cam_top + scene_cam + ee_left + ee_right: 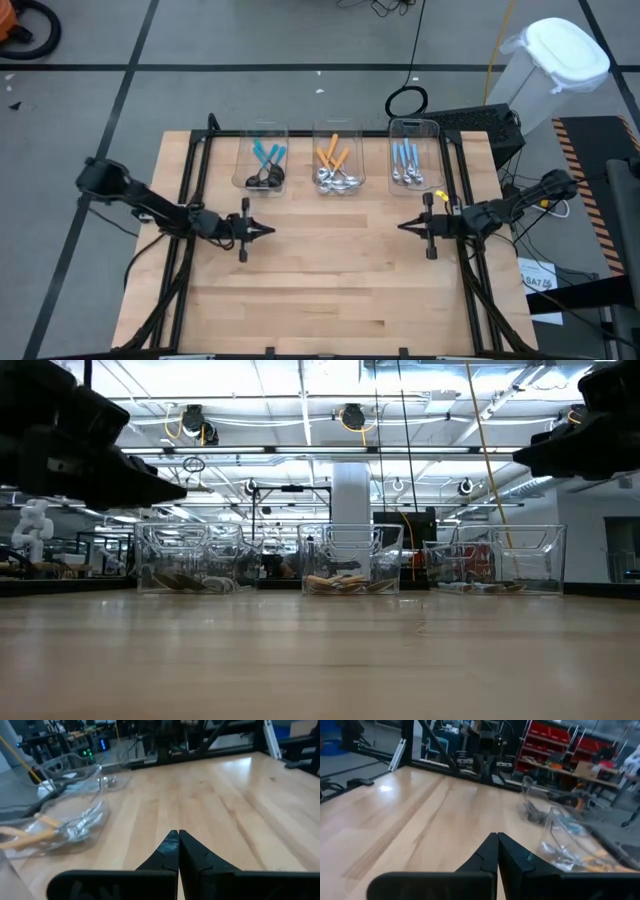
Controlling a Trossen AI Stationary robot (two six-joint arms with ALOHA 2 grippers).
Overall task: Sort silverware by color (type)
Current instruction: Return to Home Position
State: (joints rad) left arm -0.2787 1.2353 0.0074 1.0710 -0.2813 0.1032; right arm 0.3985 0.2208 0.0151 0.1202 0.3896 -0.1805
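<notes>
- Wooden table on a grey floor with black tape lines, seen from above. Three clear bins stand in a row along the far edge. The left bin has the teal spoons with black bowls, the middle bin has the orange spoons, and the right bin has the light-blue spoons. I can't spot a single spoon loose on the wood.
- Same view: the left gripper and right gripper sit mid-table, pointing at each other, well apart and short of the bins. Both sets of fingers are pinched to a point with nothing in them.
- Low view: big workshop hall behind, with the three bins lined up at the far edge and the spoons lying flat in the bottoms. The arms are just dark shapes in the top corners, up off the table.
- Left wrist view: the fingers are pressed together and empty, with bare wood ahead. A bin with orange handles sits off to one side.
- Right wrist view: same deal, fingers together and empty. There are clear bins to the side, but the contents are too blurry to call.
- My read: the sorting looks finished and this is the parking step. The next move just needs both arms drawn home without clipping the bins, no grasp needed.
</notes>
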